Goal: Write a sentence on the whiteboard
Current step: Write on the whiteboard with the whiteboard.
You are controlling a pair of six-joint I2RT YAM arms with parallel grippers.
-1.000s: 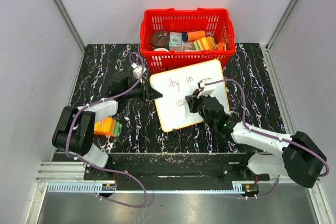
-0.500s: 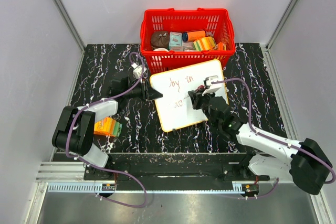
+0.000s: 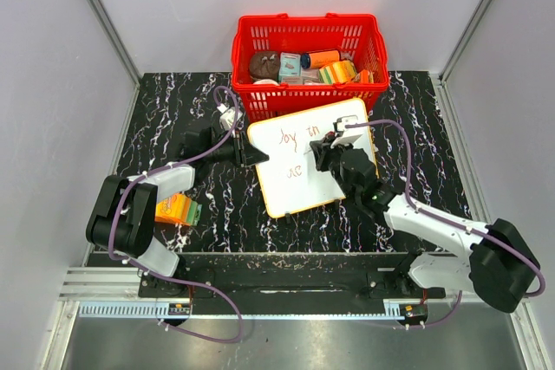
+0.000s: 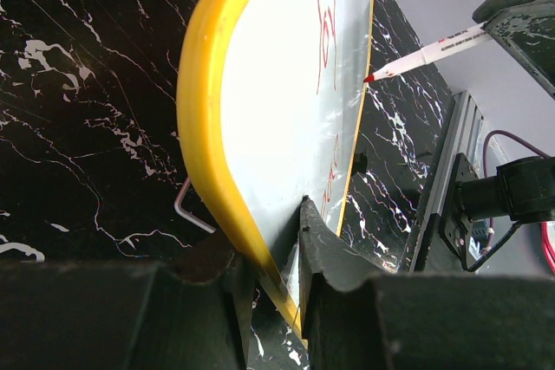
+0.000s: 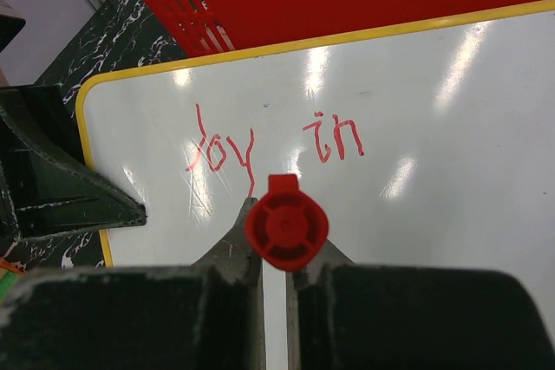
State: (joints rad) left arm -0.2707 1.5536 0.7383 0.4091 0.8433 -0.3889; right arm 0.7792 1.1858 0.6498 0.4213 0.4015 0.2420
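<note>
The whiteboard (image 3: pixel 299 197), white with an orange-yellow rim, lies tilted in front of the basket. The sentence (image 3: pixel 295 138) in red reads "joy in", with a couple of letters (image 3: pixel 294 172) on a second line. My left gripper (image 3: pixel 257 157) is shut on the board's left edge, with the rim pinched between its fingers in the left wrist view (image 4: pixel 273 244). My right gripper (image 3: pixel 323 155) is shut on a red marker (image 5: pixel 286 224) over the board's middle. The marker tip (image 4: pixel 368 78) hovers just off the board (image 4: pixel 277 84) below "joy" (image 5: pixel 221 149).
A red basket (image 3: pixel 308 58) full of small items stands just behind the board. An orange box (image 3: pixel 178 209) lies on the black marbled table beside the left arm. A wire stand (image 4: pixel 186 214) shows under the board's rim.
My right gripper has moved with the marker a little away from me and up. The left gripper and board have not moved.
</note>
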